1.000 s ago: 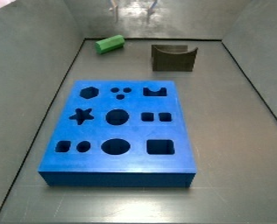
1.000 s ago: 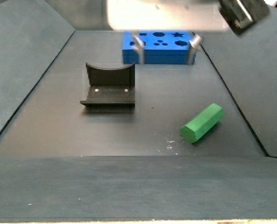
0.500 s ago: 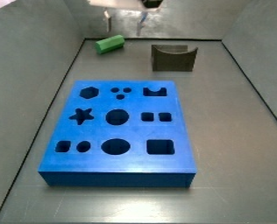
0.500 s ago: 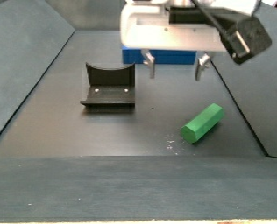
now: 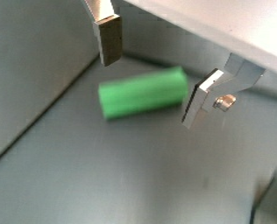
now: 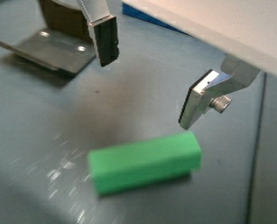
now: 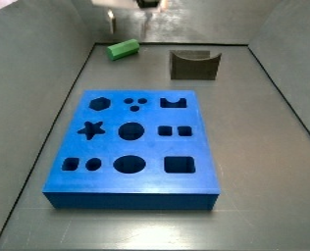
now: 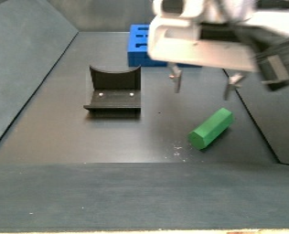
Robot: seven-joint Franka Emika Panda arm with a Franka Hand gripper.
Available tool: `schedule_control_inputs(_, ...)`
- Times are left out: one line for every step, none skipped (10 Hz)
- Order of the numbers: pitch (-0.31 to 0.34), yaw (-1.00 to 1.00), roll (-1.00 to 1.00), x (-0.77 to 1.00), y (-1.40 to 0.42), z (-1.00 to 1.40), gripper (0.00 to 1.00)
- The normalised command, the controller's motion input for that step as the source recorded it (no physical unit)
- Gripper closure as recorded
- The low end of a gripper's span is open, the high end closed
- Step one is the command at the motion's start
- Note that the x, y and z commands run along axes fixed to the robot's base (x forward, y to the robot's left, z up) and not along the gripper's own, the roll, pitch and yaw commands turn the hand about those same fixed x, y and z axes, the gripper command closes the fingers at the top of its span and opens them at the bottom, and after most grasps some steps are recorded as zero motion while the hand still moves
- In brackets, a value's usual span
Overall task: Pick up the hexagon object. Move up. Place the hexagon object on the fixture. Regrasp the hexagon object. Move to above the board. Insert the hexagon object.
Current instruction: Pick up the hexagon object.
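Small bright green hexagonal peg (image 8: 210, 128) lay flat on the dark bench floor (image 8: 98, 137), apart from the dark olive-brown notched fixture (image 8: 112, 90). Large blue cut-out board (image 7: 135, 146) sat well clear. Claw (image 8: 202, 82) hovered above the peg, jaws wide apart, nothing between its silver fingers (image 5: 110, 39). It had shifted toward the peg since half a second before. No writing legible.

I see the gripper (image 8: 201, 83) above the matt bright green plastic-looking hexagon peg (image 8: 210, 127); its fingers (image 6: 205, 96) are brushed silver metal plates. The dark floor (image 8: 134, 137) looks matt, faintly scuffed.
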Motion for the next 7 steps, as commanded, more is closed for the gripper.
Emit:
schedule_control_inputs(0.000, 0.00, 0.00, 0.03, 0.00, 0.07, 0.00)
schedule_control_inputs(-0.071, 0.00, 0.00, 0.00, -0.11, -0.25, 0.00)
schedule_control_inputs(0.143, -0.94, -0.19, 0.00, 0.00, -0.53, 0.00)
schedule_control_inputs(0.329, -0.94, -0.14, 0.00, 0.00, -0.70, 0.00)
schedule_control_inputs(0.129, -0.14, -0.03, 0.07, 0.00, -0.18, 0.00)
schedule_control_inputs(0.000, 0.00, 0.03, 0.00, -0.06, -0.07, 0.00)
schedule_control_inputs(-0.031, 0.00, -0.69, -0.19, 0.79, -0.48, 0.00)
